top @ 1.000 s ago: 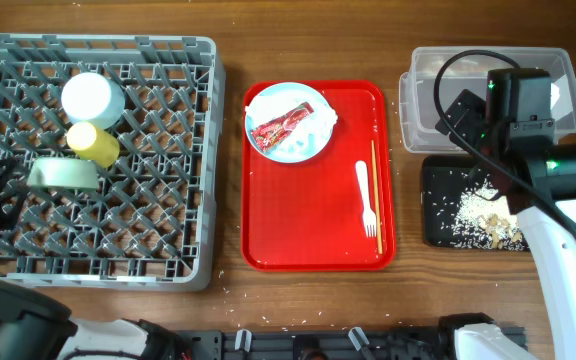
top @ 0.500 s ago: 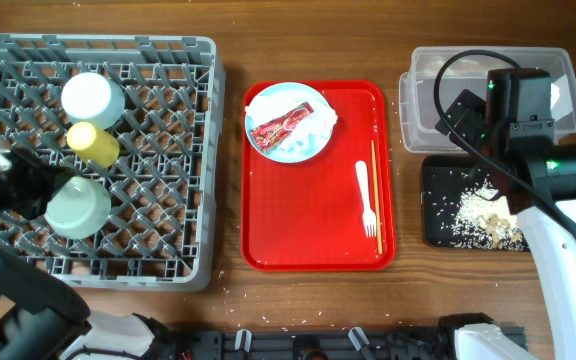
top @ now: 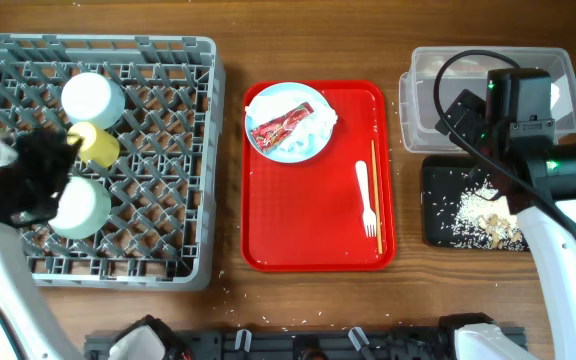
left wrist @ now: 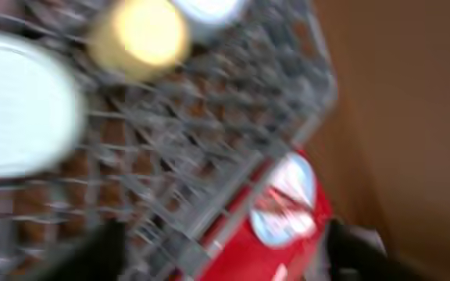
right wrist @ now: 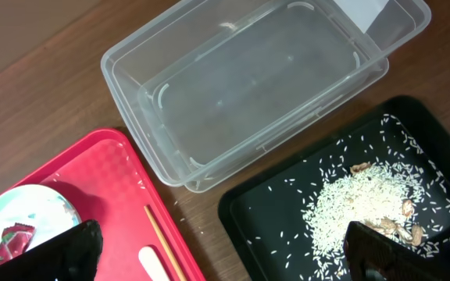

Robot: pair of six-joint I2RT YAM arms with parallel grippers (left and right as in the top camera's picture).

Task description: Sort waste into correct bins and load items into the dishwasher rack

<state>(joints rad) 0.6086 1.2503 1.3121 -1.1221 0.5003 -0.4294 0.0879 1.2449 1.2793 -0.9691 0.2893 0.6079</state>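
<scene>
The grey dishwasher rack [top: 158, 230] holds a mint-green bowl [top: 80, 206] rim down, a yellow cup [top: 96, 143] and a second mint piece [top: 93, 97]. My left gripper [top: 50, 178] hovers just left of the bowl. Its view is blurred, but the gripper [left wrist: 225, 257] is open and empty there. On the red tray [top: 308, 225] a pale blue plate [top: 290, 148] carries the wrapper [top: 280, 124] and napkin [top: 324, 118]. A white fork [top: 366, 195] and chopstick [top: 376, 195] lie beside it. My right gripper [right wrist: 221, 254] hangs open and empty by the black tray [right wrist: 280, 226].
The clear tub [top: 428, 70] stands empty at the back right. In front of it the black tray [top: 443, 225] holds a heap of rice [top: 478, 205]. Stray grains dot the wooden table around both. The right arm [top: 523, 110] covers part of both bins.
The mint bowl went from leaning on its side to lying rim down nearer the rack's front. My left gripper has come off it and opened. The right arm has not moved.
</scene>
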